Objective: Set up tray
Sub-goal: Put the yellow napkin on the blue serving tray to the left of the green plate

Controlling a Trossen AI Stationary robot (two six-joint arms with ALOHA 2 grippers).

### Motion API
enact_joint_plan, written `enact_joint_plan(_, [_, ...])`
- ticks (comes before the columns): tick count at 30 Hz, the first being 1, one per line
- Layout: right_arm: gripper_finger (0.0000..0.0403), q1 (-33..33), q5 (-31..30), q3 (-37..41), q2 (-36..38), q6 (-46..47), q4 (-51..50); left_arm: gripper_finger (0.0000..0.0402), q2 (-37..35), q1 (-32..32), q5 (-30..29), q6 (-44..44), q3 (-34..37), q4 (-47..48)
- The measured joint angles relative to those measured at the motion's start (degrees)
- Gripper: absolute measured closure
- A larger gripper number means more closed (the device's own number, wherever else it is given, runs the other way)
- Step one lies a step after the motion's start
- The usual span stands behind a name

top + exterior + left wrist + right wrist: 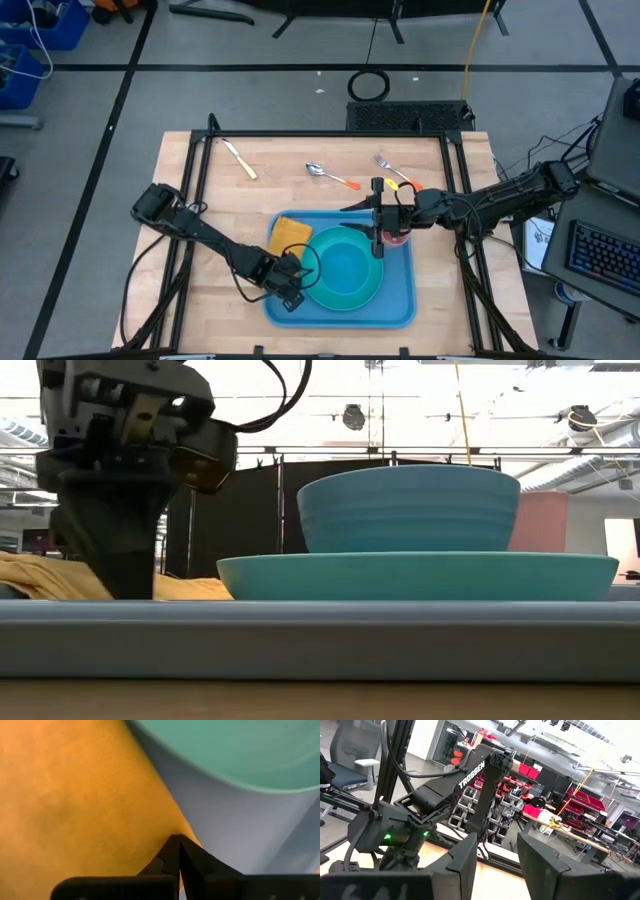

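Flat blue low-rimmed tray (400,300), rounded corners

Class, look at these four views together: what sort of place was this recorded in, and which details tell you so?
Most likely a robotics lab or workshop. Shelving with red bins and cluttered workbenches fill the room, a keyboard sits beside the wooden table, and cables trail across the floor.

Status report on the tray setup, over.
Left claw shut, tips at napkin edge. Right claw open above tray, empty. Plate and bowl on tray.
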State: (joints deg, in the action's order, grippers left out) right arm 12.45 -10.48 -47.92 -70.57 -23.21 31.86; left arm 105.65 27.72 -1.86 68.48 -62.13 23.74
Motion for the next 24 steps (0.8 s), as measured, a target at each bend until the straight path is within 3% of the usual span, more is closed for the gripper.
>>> enact_joint_plan(17, [0.0273, 0.01, 0.01, 0.00, 0.00, 0.01, -0.02, 0.0397, -2.13, 0.15, -1.60, -3.91, 0.00, -3.94])
enact_joint_plan(24, [0.0273, 0.00, 0.02, 0.00, 0.00, 0.01, -0.02, 0.0399, -5.44, 0.75, -3.31, -2.54, -0.08, 4.31])
